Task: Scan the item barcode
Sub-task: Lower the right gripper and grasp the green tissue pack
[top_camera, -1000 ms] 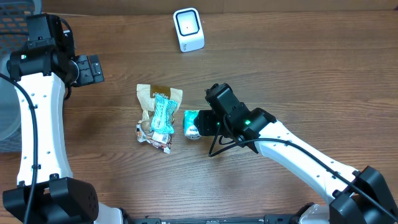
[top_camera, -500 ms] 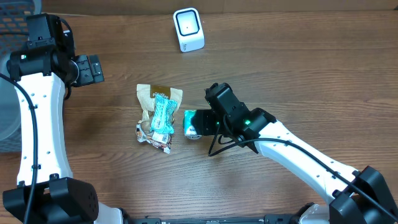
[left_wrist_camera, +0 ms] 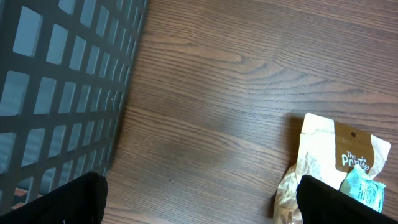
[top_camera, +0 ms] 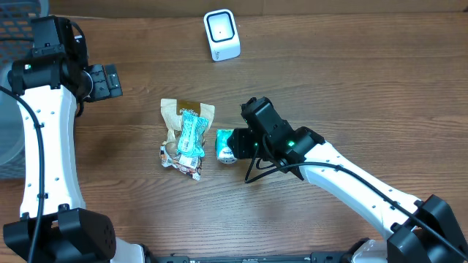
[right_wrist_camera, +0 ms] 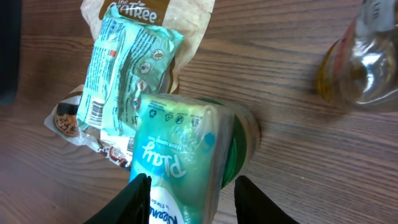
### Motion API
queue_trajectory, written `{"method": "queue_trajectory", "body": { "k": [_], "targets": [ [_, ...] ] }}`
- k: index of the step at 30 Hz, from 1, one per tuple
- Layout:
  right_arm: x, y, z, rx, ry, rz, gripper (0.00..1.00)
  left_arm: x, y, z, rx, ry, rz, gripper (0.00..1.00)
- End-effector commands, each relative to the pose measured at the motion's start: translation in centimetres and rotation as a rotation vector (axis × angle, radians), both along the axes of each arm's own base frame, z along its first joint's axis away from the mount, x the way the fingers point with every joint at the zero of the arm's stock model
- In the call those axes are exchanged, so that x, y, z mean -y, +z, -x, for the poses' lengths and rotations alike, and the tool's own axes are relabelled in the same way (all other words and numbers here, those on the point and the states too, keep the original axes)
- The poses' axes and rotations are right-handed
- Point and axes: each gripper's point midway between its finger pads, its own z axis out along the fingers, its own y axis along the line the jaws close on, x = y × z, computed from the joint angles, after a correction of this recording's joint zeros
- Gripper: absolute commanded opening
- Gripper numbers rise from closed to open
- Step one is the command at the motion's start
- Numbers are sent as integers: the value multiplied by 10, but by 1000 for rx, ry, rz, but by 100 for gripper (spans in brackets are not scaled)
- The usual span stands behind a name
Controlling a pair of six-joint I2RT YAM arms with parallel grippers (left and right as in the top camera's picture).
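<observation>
Neither arm has shifted; left gripper [top_camera: 108, 80] hangs wide apart by the basket [left_wrist_camera: 62, 93], right gripper [right_wrist_camera: 193, 186] is still closing around the green pack [right_wrist_camera: 180, 140], which lies beside the snack pile [top_camera: 186, 135], far from the scanner [top_camera: 221, 34], so pickup is likely starting.

Overhead: high, straight down, whole bench [top_camera: 351, 80]. Left wrist: low, oblique, basket [left_wrist_camera: 62, 93] side. Right wrist: very close, downward. Shared by all: tan pouch [top_camera: 178, 109].
</observation>
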Motion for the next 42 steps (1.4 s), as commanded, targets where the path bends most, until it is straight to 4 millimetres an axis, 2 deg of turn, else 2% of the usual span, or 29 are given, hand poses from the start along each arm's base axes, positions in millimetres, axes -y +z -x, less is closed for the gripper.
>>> {"method": "queue_trajectory", "body": {
  "k": [1, 5, 13, 28, 32, 34, 36, 42],
  "targets": [
    [1, -13, 7, -28, 11, 10, 41, -2, 12, -1, 26, -14, -20, 100],
    [2, -21, 8, -43, 11, 23, 39, -2, 12, -1, 26, -14, -20, 100],
    [-9, -16, 11, -56, 44, -33, 36, -2, 12, -1, 26, -14, -20, 99],
    [-9, -22, 12, -67, 44, -24, 32, -2, 12, -1, 26, -14, -20, 99],
    [-8, -35, 13, -104, 26, -6, 28, -2, 12, -1, 26, -14, -20, 99],
    [-7, -37, 13, -107, 26, -2, 19, -2, 12, -1, 26, -14, -20, 99],
    [-9, -34, 11, -97, 26, -8, 14, -3, 12, -1, 26, -13, -20, 100],
    [-14, -16, 7, -62, 33, -49, 10, -3, 12, -1, 26, -13, -20, 100]
  ]
}}
